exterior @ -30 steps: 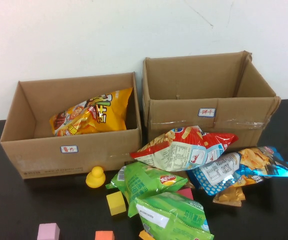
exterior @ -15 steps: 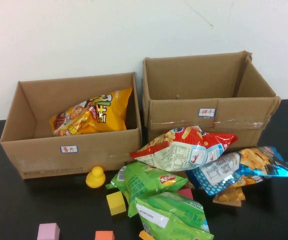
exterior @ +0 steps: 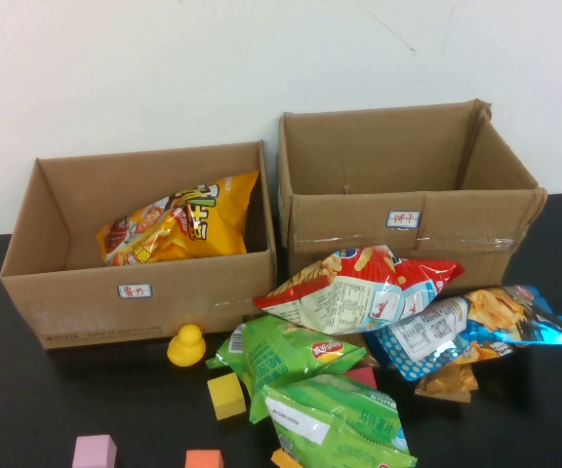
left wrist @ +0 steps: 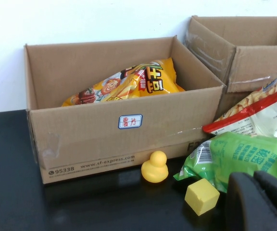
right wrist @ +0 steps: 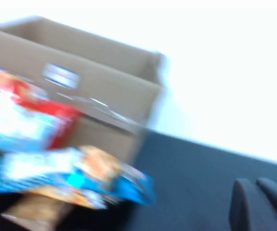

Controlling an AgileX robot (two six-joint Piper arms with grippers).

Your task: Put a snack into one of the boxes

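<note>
High view matches a second ago. Left hand (left wrist: 258, 202), closed and empty, is held back from the green bag (left wrist: 239, 159); right hand (right wrist: 261, 204), also closed, hangs well away from the blue bag (right wrist: 71, 180). No snack grasped yet.

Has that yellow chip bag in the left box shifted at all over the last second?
No. The yellow chip bag leans against the left cardboard box's back wall, unchanged. Neither pincer shows in the high view.

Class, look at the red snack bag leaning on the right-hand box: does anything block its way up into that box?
Nothing visible does. The red bag rests against the open right box. Each tool, left and right, shows only in its own wrist view.
</note>
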